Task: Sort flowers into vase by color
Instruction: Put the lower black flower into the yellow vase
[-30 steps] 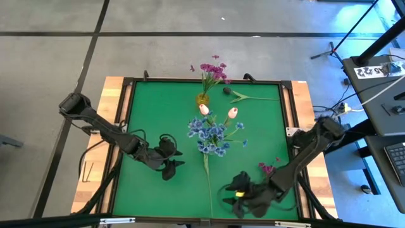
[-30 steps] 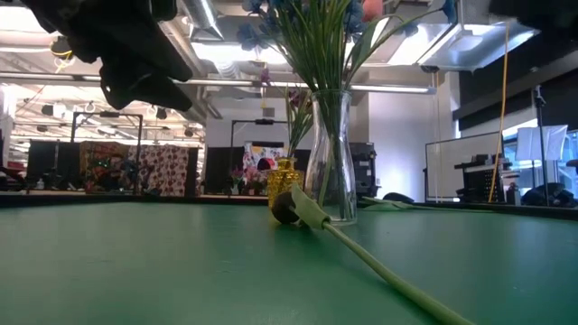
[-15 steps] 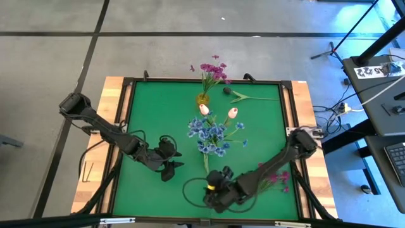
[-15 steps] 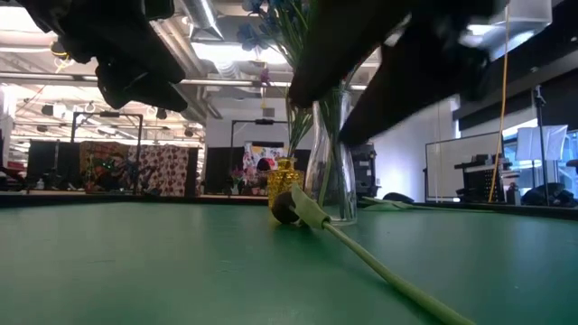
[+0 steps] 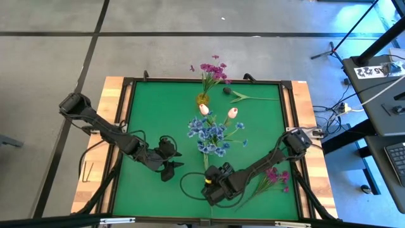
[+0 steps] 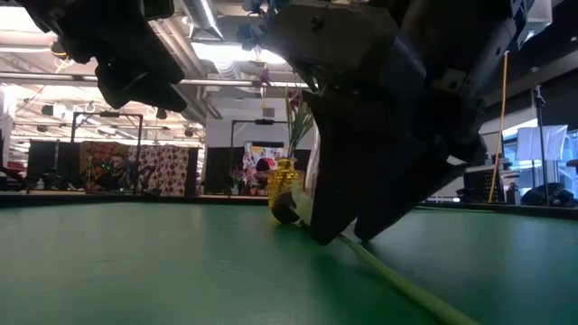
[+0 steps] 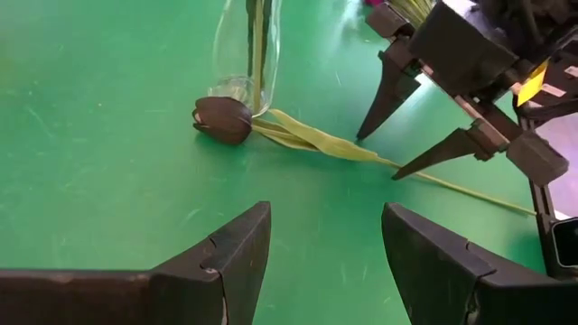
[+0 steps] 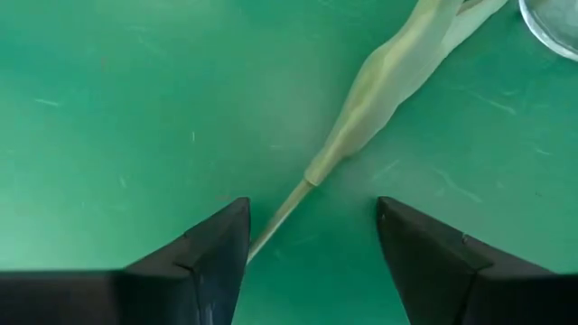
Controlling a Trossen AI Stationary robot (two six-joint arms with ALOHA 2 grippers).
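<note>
Your right gripper [image 5: 214, 184] hung low over the green table [image 5: 158, 114], near its front edge, with its fingers [image 7: 384, 86] spread wide on either side of a green stem [image 8: 280, 212]; they were not closed on it. That stem belonged to a dark tulip [image 7: 222, 120] lying flat on the table, its bud touching the foot of the glass vase [image 7: 246, 54]. The glass vase stood at mid-table and held the blue flowers [image 5: 212, 136] and two white-pink tulips [image 5: 204, 109]; a small yellow vase [image 5: 202, 99] behind it held magenta flowers [image 5: 213, 69]; another magenta spray [image 5: 273, 177] lay beside your right arm; a second dark tulip [image 5: 228, 91] lay near the back edge. Your left gripper [image 5: 169, 166] waited left of centre, fingers wide and empty.
</note>
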